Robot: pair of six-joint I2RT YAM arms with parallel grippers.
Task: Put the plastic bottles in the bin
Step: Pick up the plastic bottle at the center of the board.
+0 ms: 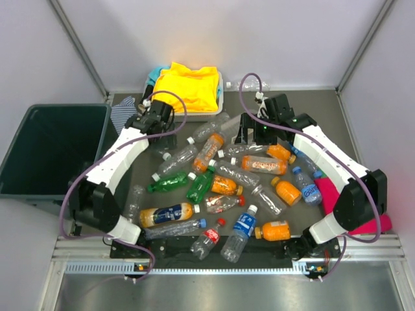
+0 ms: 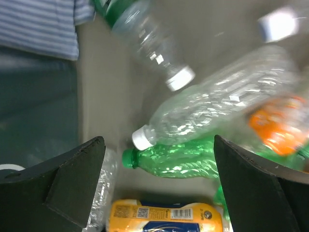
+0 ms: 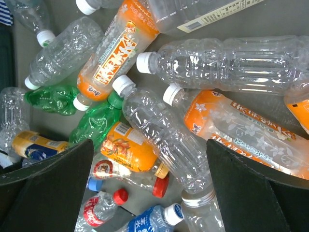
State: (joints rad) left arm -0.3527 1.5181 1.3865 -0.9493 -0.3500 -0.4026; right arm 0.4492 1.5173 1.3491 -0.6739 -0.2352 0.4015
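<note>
A: At the far left, beside the bench [image 1: 324, 110], what stands there?
B: The bin [image 1: 55, 152], dark green and deep, its mouth open upward. It sits off the bench's left edge, close beside the heap.
A: And next along?
B: The left arm [image 1: 123, 152] reaches toward the bench's far side, its wrist near a striped cloth [image 1: 122, 111]. The left fingers [image 2: 72, 183] stand wide apart and grip nothing. The wrist view is blurred, but below the gap a crushed green bottle [image 2: 183, 162] and a clear bottle [image 2: 212, 111] with a white cap lie side by side.
A: Where are the plastic bottles [image 1: 224, 186]?
B: On the bench, lying on their sides in a loose heap between the two arms: clear, orange, green, some blue-labelled. Behind the heap sits a white tray [image 1: 218, 103] of yellow cloth [image 1: 188, 84].
A: And the right side?
B: The right fingers [image 3: 53, 183] are spread wide too, empty, above the heap's far part. Under them lie an orange-labelled bottle [image 3: 116, 48], clear ones touching it, and a small red-capped bottle [image 3: 99, 208] lower down.
A: Anything further right?
B: A pink cloth [image 1: 326, 194] at the bench's right edge, partly under the right arm [image 1: 324, 152].
</note>
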